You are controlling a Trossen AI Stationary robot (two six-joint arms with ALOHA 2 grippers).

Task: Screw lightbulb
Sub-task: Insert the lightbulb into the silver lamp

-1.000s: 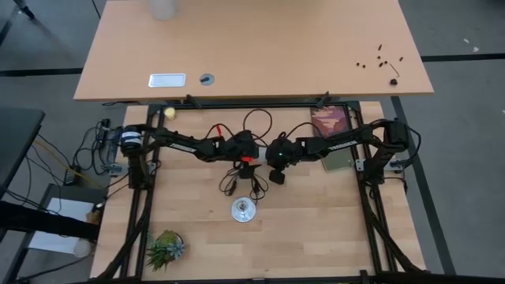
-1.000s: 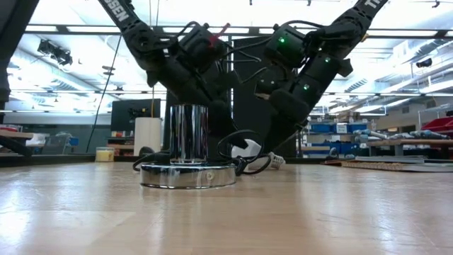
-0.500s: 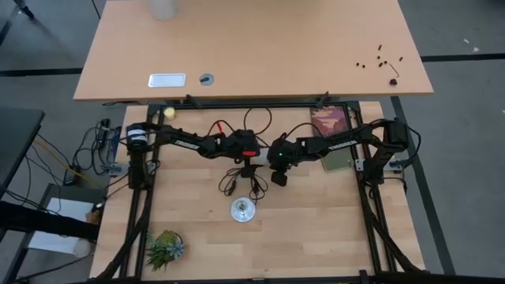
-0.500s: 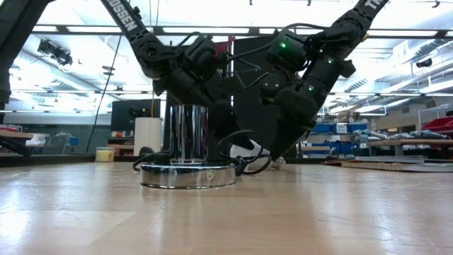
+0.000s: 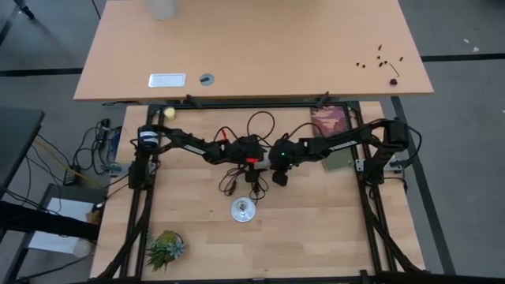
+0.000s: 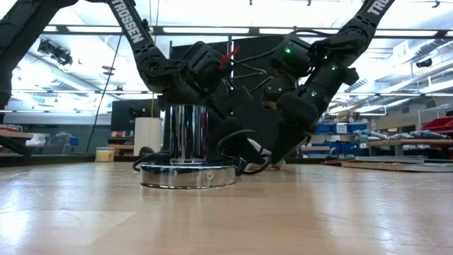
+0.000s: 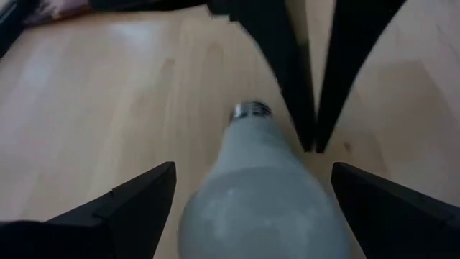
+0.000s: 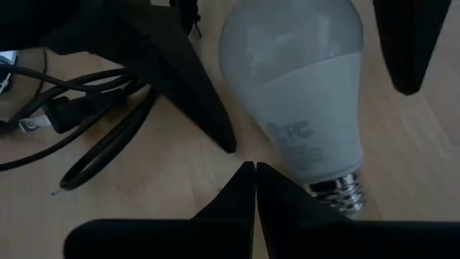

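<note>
The lightbulb (image 7: 262,194) lies flat on the bench (image 5: 316,229), between the spread fingers of the left gripper (image 7: 255,188), base pointing away toward the pressed-together right gripper (image 8: 253,173).

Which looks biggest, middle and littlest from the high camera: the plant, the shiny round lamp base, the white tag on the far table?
1. Plant, biggest.
2. White tag.
3. Shiny lamp base, though close to the tag, so those two are unsure.

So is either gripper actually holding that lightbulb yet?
No. The lightbulb lies on the table between the left gripper's open fingers; the right gripper is shut, empty, beside its base.
</note>
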